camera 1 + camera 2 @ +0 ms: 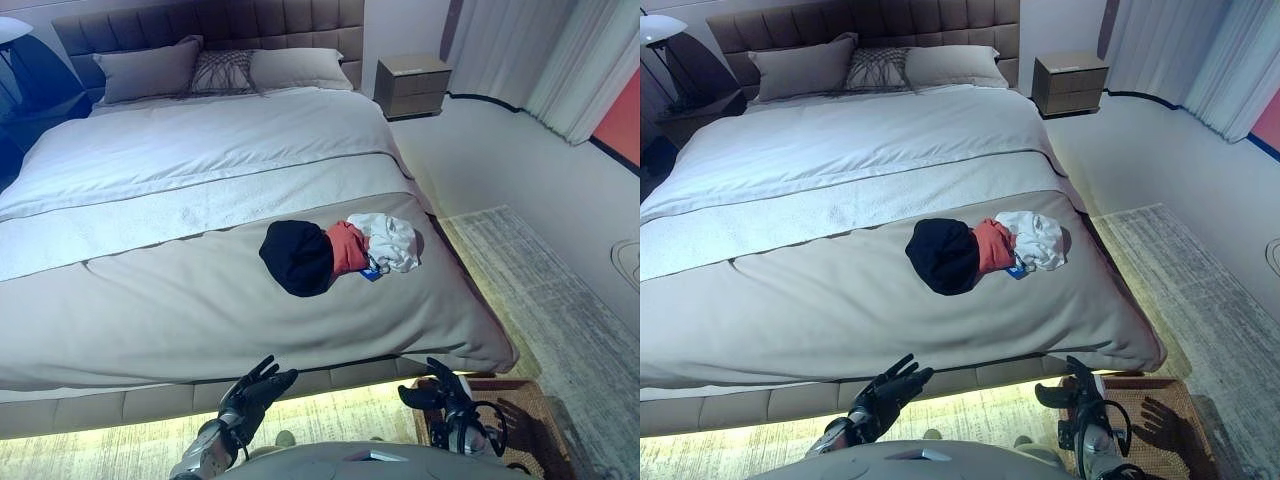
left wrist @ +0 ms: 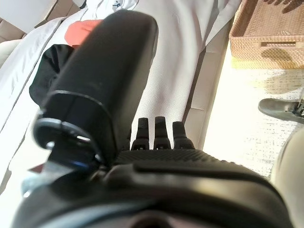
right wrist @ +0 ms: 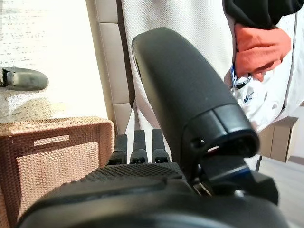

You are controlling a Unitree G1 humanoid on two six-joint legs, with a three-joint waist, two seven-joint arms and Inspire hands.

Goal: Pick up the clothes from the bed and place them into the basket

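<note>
A heap of clothes lies on the bed (image 1: 200, 310) near its right front corner: a black garment (image 1: 296, 257), a red one (image 1: 347, 246) and a white one (image 1: 388, 240). The woven basket (image 1: 520, 420) stands on the floor at the bed's right front corner. My left hand (image 1: 252, 393) hovers in front of the bed's foot edge, fingers straight, holding nothing. My right hand (image 1: 447, 395) hangs over the basket's left rim, also open and empty. Both hands are well short of the clothes. The right wrist view shows the red garment (image 3: 256, 47) and basket (image 3: 52, 156).
A nightstand (image 1: 413, 86) stands at the far right of the headboard, with pillows (image 1: 150, 70) on the bed. Curtains (image 1: 560, 60) hang along the right wall. A grey rug (image 1: 550, 290) covers the floor right of the bed.
</note>
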